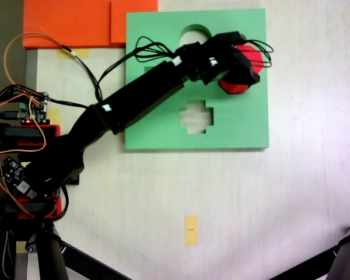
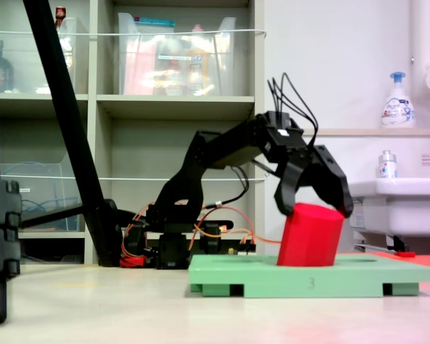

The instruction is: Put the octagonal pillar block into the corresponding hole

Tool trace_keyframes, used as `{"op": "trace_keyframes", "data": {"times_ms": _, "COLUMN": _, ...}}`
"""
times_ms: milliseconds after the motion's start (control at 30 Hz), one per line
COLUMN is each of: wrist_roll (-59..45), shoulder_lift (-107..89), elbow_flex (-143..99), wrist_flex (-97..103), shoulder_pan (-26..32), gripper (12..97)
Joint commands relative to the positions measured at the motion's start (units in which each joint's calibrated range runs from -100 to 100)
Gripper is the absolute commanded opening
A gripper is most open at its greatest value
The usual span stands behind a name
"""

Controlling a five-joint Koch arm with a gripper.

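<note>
The octagonal pillar block (image 1: 249,57) is a bright red prism over the right part of the green foam board (image 1: 239,125). In a fixed view from the side, the block (image 2: 309,240) stands tilted with its lower end on or in the board (image 2: 272,276). My gripper (image 2: 315,213) straddles the block's top, one black finger (image 2: 289,193) against each upper side, so it is shut on the block. From above, the gripper (image 1: 243,58) and the block cover the corresponding hole, which is hidden.
A round cutout (image 1: 191,35) and a cross-shaped cutout (image 1: 196,116) are in the board's middle. Orange foam sheets (image 1: 76,23) lie at the top left. The arm's base and wiring (image 1: 23,151) sit at the left edge. A yellow tape strip (image 1: 191,229) marks the table.
</note>
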Motion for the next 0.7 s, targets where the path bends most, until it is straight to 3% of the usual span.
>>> {"op": "trace_keyframes", "data": {"times_ms": 0, "wrist_roll": 0.24, "shoulder_lift": -1.16, "elbow_flex": 3.46, "wrist_flex": 0.59, "shoulder_pan": 0.63, "gripper": 48.9}}
{"op": "trace_keyframes", "data": {"times_ms": 667, "wrist_roll": 3.96, "shoulder_lift": -8.28, "elbow_flex": 3.66, "wrist_flex": -5.86, "shoulder_pan": 0.15, "gripper": 53.1}}
